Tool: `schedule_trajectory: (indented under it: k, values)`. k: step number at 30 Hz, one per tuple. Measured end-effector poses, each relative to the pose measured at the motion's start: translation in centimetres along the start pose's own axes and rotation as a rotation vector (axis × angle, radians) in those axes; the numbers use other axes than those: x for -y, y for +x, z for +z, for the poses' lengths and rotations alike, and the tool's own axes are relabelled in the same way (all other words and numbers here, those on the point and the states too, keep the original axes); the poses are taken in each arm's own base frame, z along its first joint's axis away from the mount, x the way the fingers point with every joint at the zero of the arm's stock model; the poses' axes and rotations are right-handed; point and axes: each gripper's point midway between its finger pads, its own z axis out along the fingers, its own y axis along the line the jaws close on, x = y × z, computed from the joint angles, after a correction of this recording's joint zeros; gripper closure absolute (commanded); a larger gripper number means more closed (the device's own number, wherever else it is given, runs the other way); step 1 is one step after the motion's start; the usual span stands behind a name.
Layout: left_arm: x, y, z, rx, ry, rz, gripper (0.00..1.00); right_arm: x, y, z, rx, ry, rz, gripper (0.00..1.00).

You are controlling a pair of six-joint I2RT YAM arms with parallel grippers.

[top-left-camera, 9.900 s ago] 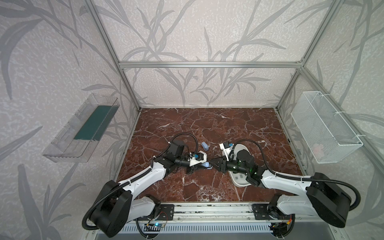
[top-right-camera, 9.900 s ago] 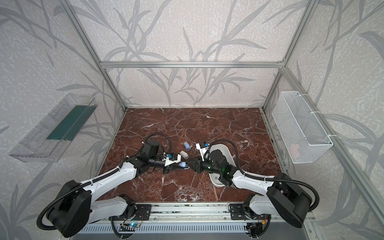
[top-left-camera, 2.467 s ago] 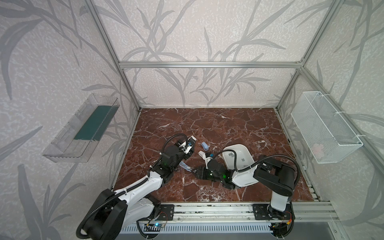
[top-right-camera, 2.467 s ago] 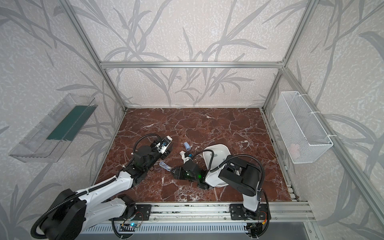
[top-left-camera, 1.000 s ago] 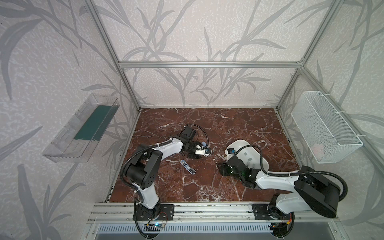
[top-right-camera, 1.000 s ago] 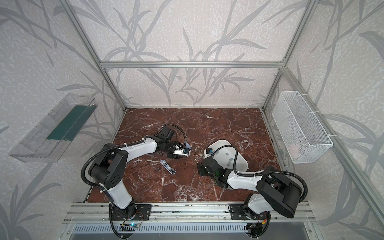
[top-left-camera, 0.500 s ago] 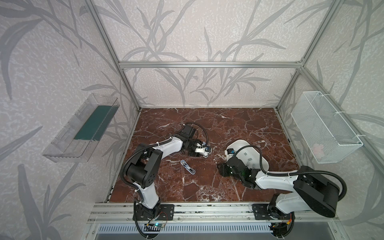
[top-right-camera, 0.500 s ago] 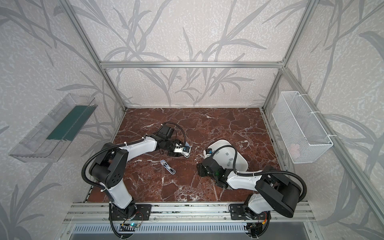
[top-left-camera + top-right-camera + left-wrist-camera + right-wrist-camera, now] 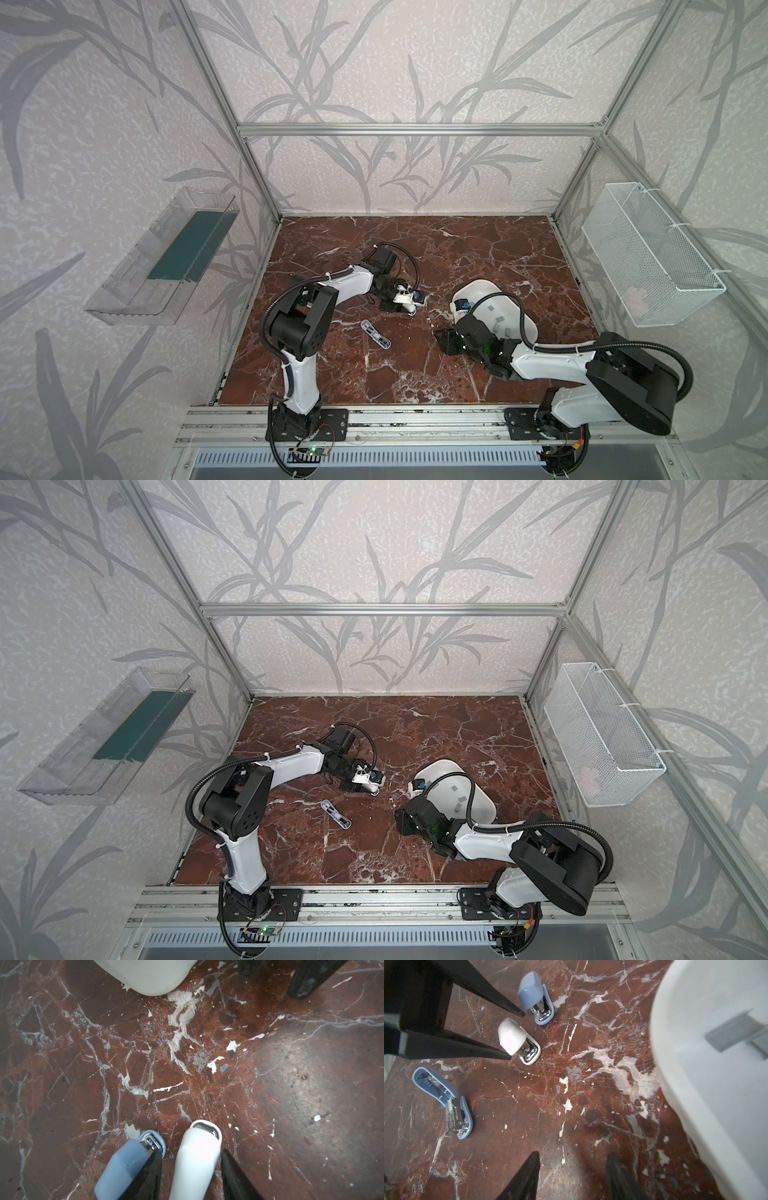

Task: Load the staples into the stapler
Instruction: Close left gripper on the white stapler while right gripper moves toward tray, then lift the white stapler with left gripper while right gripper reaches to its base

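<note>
A white stapler [image 9: 511, 1038] and a blue stapler [image 9: 532, 993] stand closed side by side. My left gripper [image 9: 192, 1153] is open and straddles the white one, with a thin gap on each side. One of its fingers [image 9: 152, 1169] sits between the two staplers. A second blue stapler [image 9: 376, 333] lies flat on the table, hinged open. The staples [image 9: 735, 1030], grey strips, lie in a white dish [image 9: 525, 328]. My right gripper [image 9: 573, 1169] hovers open over bare table beside the dish, holding nothing.
The floor is red-brown marble [image 9: 415, 374]. A white wire basket [image 9: 648, 257] hangs on the right wall and a clear tray [image 9: 166, 262] on the left wall. Aluminium frame posts edge the table. The open blue stapler [image 9: 336, 813] lies between the two arms.
Since 2.5 s ago the left gripper has swung back to the two upright staplers and the right arm has drawn back beside the dish. Over the last second both arms barely moved.
</note>
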Motion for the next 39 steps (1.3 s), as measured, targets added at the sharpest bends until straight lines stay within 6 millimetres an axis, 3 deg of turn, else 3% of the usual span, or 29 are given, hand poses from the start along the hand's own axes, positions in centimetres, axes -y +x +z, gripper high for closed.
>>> schedule_trajectory:
  k: [10, 19, 28, 35, 39]
  values:
    - [0.7, 0.0, 0.0, -0.003, 0.045, 0.000, 0.64, 0.0, 0.0, 0.0, 0.002, 0.002, 0.000, 0.47]
    - [1.0, 0.8, 0.8, -0.020, 0.076, -0.005, 0.61, 0.0, 0.0, 0.0, 0.002, 0.002, 0.000, 0.46]
    - [1.2, 0.6, 0.9, -0.007, 0.088, 0.020, 0.87, 0.0, -0.2, 0.0, 0.008, -0.003, 0.010, 0.46]
    - [2.4, -1.5, -0.4, 0.050, 0.068, 0.072, 0.94, 0.0, -0.7, -0.1, 0.042, -0.090, 0.090, 0.47]
    - [3.9, -3.8, -0.5, 0.069, 0.054, 0.123, 0.96, -1.3, -1.9, -0.2, 0.076, -0.182, 0.135, 0.53]
